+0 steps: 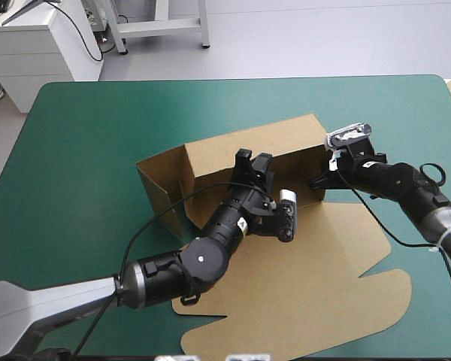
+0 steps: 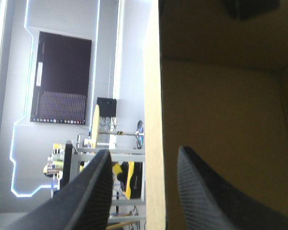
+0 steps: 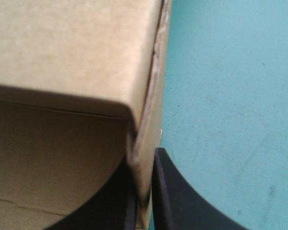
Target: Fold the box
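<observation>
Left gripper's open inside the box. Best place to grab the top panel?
Likely the free front edge of the top panel, near its middle, coming in level from the front with one finger above and one below: it lies as a thin level sheet. The right gripper is shut on the box, steadying it.

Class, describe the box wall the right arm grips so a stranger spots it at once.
On the teal-green table stands a half-raised brown box. Look at its short upright wall at the right end: only this wall is pinched by the jaws of the right gripper.
</observation>
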